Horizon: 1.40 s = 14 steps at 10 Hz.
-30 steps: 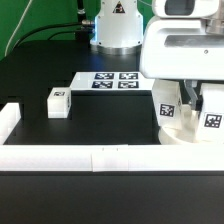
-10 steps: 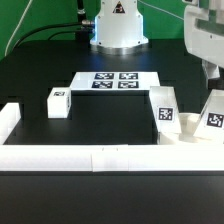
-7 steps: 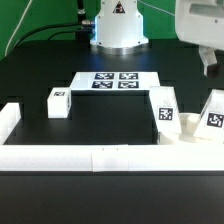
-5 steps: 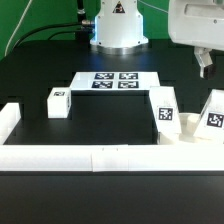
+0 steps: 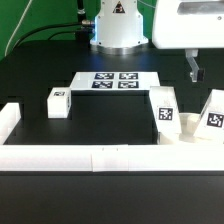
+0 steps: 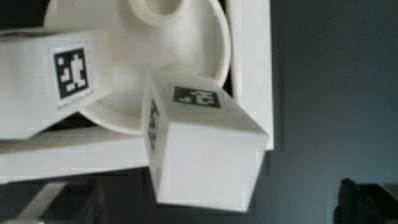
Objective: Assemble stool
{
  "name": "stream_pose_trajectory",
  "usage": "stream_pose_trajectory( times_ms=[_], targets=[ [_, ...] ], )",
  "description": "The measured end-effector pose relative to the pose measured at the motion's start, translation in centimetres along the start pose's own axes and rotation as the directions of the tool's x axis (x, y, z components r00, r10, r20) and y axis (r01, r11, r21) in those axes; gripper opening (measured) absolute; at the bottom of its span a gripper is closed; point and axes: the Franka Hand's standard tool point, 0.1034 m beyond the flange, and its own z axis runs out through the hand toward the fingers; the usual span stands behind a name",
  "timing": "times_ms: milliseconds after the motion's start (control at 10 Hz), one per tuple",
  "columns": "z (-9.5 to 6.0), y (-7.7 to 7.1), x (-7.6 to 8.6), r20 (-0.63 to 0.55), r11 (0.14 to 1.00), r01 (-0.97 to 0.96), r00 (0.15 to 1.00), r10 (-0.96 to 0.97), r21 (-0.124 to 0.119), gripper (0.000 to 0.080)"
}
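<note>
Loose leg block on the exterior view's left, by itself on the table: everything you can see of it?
The leg block is a small white rectangular block, plastic by its look, with one black-and-white square tag on its upward face. It lies flat on the black table on the exterior view's left, apart from the marker board and the white border rail. Only the table touches it; the gripper is off toward the exterior view's right. The wrist view does not show it.

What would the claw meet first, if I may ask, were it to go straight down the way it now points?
Most likely the tilted leg block on the round seat, which fills the wrist view beneath the open claw; depth is unclear.
</note>
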Motion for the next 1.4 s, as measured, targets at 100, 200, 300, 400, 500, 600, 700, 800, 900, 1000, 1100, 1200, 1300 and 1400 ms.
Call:
stream_pose_trajectory(
  times_ms=[100, 200, 300, 400, 500, 600, 700, 800, 900, 1000, 1100, 1200, 1300, 1400],
  targets=[
    [0.1, 0.2, -0.1, 0.005, 0.998, 0.065, 0.998, -0.065, -0.003, 0.0648],
    [0.1, 0.3, -0.1, 0.004, 0.993, 0.12, 0.993, -0.12, -0.005, 0.0648],
    [0.1, 0.4, -0.1, 0.004, 0.986, 0.165, 0.986, -0.165, -0.008, 0.0648],
    [0.2, 0.5, 0.0, 0.006, 0.966, 0.26, 0.966, -0.26, -0.014, 0.0648],
    [0.2, 0.6, 0.0, 0.013, 0.899, 0.436, 0.9, -0.436, -0.031, 0.0648],
    [0.1, 0.6, 0.0, 0.025, 0.801, 0.596, 0.803, -0.596, -0.046, 0.0648],
    [-0.1, 0.1, 0.1, 0.038, 0.704, 0.708, 0.706, -0.707, -0.064, 0.0648],
    [-0.1, 0.2, 0.1, 0.031, 0.662, 0.746, 0.665, -0.746, -0.067, 0.0648],
    [-0.1, 0.5, 0.2, 0.038, 0.627, 0.776, 0.63, -0.776, -0.069, 0.0648],
    [-0.1, 0.6, 0.3, 0.048, 0.561, 0.825, 0.565, -0.824, -0.071, 0.0648],
    [-0.1, 0.8, 0.3, 0.056, 0.51, 0.857, 0.514, -0.856, -0.071, 0.0648],
    [0.2, 1.0, 0.3, 0.072, 0.444, 0.893, 0.449, -0.891, -0.073, 0.0648],
    [1.0, 1.1, 0.3, 0.096, 0.357, 0.932, 0.362, -0.927, -0.07, 0.0648],
    [1.7, 1.7, 0.5, 0.107, 0.296, 0.953, 0.3, -0.948, -0.06, 0.0648]
  ],
)
